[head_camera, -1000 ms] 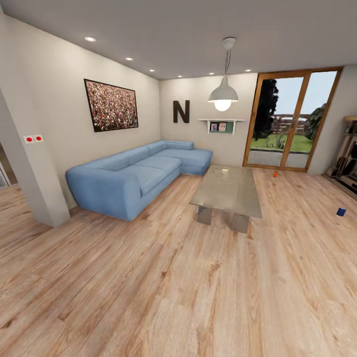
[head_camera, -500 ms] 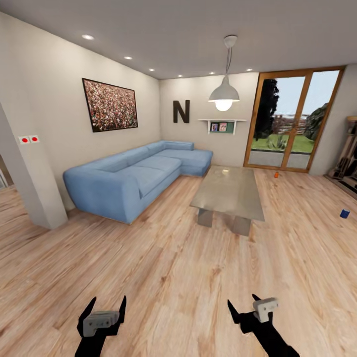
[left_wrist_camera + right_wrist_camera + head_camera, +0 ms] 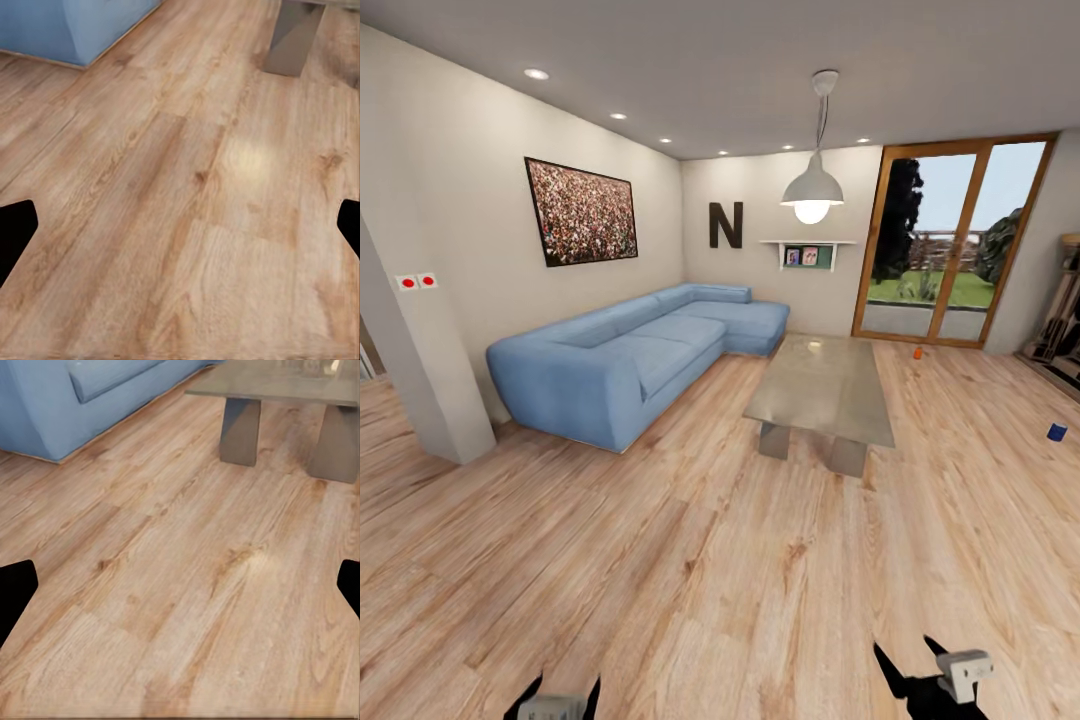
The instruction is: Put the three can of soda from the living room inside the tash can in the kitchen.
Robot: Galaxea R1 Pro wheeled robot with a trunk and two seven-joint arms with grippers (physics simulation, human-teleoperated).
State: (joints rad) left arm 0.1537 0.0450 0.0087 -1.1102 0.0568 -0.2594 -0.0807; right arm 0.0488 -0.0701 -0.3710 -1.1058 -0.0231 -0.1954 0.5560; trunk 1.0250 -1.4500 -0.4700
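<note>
I face the living room in the head view. A small orange can of soda [image 3: 917, 352] stands on the plank floor near the glass doors [image 3: 950, 240]. A blue can of soda [image 3: 1057, 431] stands on the floor at the far right. The third can and the tash can are out of view. My left gripper [image 3: 563, 692] peeks in at the bottom edge, fingers spread. Low on the right, my right gripper [image 3: 908, 658] is also spread. Both wrist views look down at bare floor, with the left gripper [image 3: 180, 225] and right gripper [image 3: 180, 585] open and empty.
The blue corner sofa [image 3: 630, 350] runs along the left wall. The grey slab coffee table [image 3: 822, 385] stands mid-room between me and the cans. A wall pillar [image 3: 415, 370] juts out at the left. Shelving [image 3: 1065, 320] sits at the right edge. Open plank floor lies ahead.
Both grippers rose into the head view half a second ago and have since dropped toward its bottom edge. The camera shifted slightly a second ago; the cans have not moved.
</note>
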